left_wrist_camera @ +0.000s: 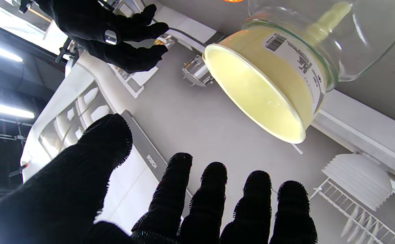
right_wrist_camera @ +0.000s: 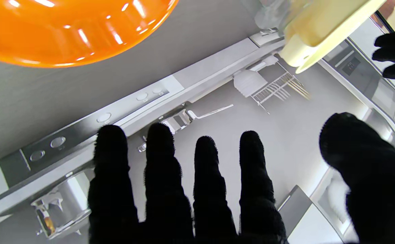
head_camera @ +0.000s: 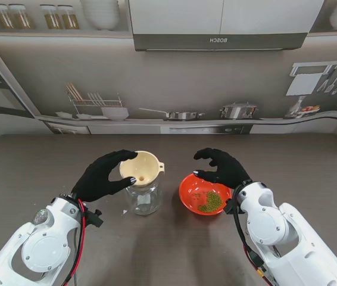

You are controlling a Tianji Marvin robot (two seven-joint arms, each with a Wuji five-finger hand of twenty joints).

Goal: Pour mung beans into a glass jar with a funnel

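Note:
A clear glass jar (head_camera: 144, 199) stands on the table's middle with a cream funnel (head_camera: 142, 167) seated in its mouth. My left hand (head_camera: 104, 176), in a black glove, curls around the funnel's left side with fingers apart; in the left wrist view its fingers (left_wrist_camera: 214, 203) stand off from the funnel (left_wrist_camera: 261, 91) and jar (left_wrist_camera: 370, 40). To the right sits a red-orange bowl (head_camera: 203, 193) holding a small heap of mung beans (head_camera: 210, 201). My right hand (head_camera: 221, 167) hovers open over the bowl's far rim; its fingers (right_wrist_camera: 200, 196) are spread beside the bowl (right_wrist_camera: 65, 30).
The grey table (head_camera: 49, 179) stretches wide on both sides and ends at a wall printed with a kitchen scene (head_camera: 174, 113). A tiny white fleck (head_camera: 125, 211) lies by the jar's base.

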